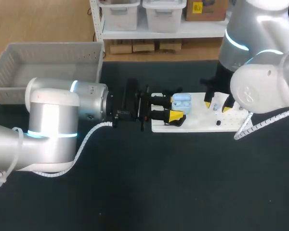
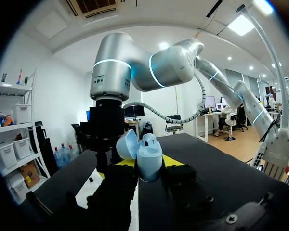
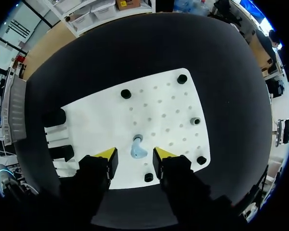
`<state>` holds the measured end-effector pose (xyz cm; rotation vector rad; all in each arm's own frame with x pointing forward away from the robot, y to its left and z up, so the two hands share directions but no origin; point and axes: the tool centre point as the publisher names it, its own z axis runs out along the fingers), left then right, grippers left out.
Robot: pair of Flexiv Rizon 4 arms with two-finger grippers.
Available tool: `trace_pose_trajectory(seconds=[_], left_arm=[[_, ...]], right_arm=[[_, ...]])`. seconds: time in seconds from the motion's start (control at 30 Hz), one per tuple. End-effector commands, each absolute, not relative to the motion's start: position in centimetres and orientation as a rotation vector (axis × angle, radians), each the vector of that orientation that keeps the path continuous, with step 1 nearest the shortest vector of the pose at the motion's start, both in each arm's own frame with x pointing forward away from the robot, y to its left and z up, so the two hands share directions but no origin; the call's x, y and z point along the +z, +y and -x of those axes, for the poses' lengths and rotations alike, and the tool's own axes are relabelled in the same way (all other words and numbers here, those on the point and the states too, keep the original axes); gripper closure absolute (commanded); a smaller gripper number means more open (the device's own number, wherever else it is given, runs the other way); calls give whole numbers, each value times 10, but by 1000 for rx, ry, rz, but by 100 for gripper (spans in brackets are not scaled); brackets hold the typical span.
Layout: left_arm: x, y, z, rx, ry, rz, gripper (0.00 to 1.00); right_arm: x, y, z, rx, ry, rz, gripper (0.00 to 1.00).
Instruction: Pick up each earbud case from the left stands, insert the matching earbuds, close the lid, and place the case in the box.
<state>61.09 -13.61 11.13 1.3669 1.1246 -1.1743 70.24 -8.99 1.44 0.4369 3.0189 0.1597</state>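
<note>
Centre frame in the head view, the left gripper [image 1: 176, 108] clamps the open-lidded earbud case [image 1: 181, 102]. Farther right, the right gripper [image 1: 217, 106] hangs wide over a blue earbud [image 3: 138, 150] on the white board [image 1: 197, 126]. An off-centre pinch could flick it away or skew it.

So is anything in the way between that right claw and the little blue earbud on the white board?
Nothing visible. The right gripper hangs open straight above the earbud, which lies bare on the white board between its yellow tips. One black peg stands close beside it.
</note>
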Motion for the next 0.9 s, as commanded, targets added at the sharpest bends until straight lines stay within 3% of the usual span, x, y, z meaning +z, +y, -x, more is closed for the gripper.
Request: trace_pose_trajectory(seconds=[0.03,0.8,0.9], left_arm=[[110,-136,-609,-1168,1124,-1362,100],[110,-136,-609,-1168,1124,-1362,100],[110,-136,-609,-1168,1124,-1362,100]], right_arm=[[16,-92,-702,164,3016,-446,52],[11,-91,-709,123,2983,-549,58],[11,-91,-709,124,2982,-551,63]])
